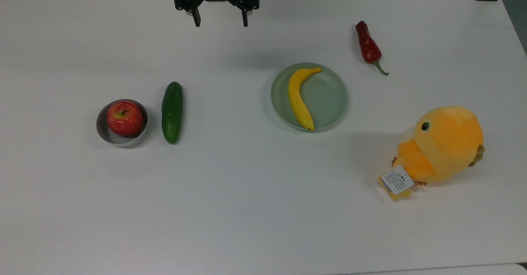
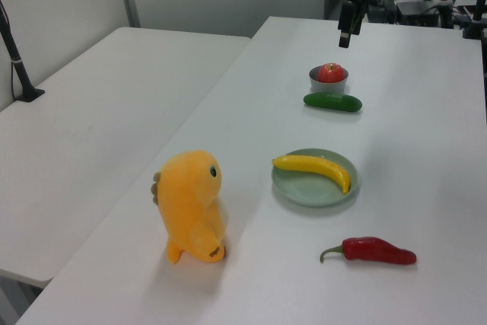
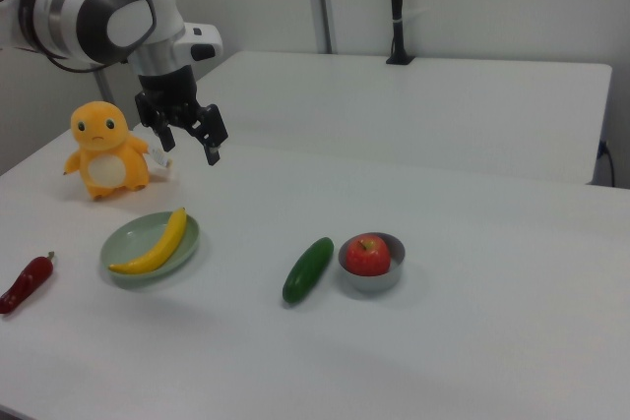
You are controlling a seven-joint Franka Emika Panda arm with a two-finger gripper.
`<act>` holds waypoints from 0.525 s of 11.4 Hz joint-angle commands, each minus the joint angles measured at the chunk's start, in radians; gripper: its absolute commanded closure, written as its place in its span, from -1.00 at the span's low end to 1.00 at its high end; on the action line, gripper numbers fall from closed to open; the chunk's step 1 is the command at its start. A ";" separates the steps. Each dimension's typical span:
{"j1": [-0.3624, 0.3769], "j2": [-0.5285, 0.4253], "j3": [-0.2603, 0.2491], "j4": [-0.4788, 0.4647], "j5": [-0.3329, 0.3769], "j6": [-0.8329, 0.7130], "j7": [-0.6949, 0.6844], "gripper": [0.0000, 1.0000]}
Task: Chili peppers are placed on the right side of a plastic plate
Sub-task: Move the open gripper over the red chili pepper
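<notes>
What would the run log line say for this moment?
pincer: open, empty, above table | chili pepper: on table, apart from plastic plate | plate holds banana | placement not started

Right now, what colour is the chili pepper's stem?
Green, on the dark-red chili pepper; clearest in the top view.

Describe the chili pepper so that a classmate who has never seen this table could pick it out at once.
Start at the pale green plate that holds the banana on the white table. In the top view, look up and to the right of it, where the chili pepper lies alone on the bare tabletop. It is long, wrinkled and dark red with a thin green stem, unlike the round red apple.
</notes>
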 commanded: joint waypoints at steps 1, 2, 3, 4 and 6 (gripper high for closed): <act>-0.006 -0.020 0.004 -0.004 -0.027 -0.013 0.017 -1.00; -0.009 -0.022 0.004 -0.004 -0.027 -0.013 0.018 -1.00; -0.009 -0.020 0.004 -0.006 -0.026 -0.013 0.025 -1.00; -0.009 -0.020 0.004 -0.009 -0.024 -0.012 0.022 -1.00; -0.009 -0.020 0.006 -0.011 -0.021 -0.010 0.016 -1.00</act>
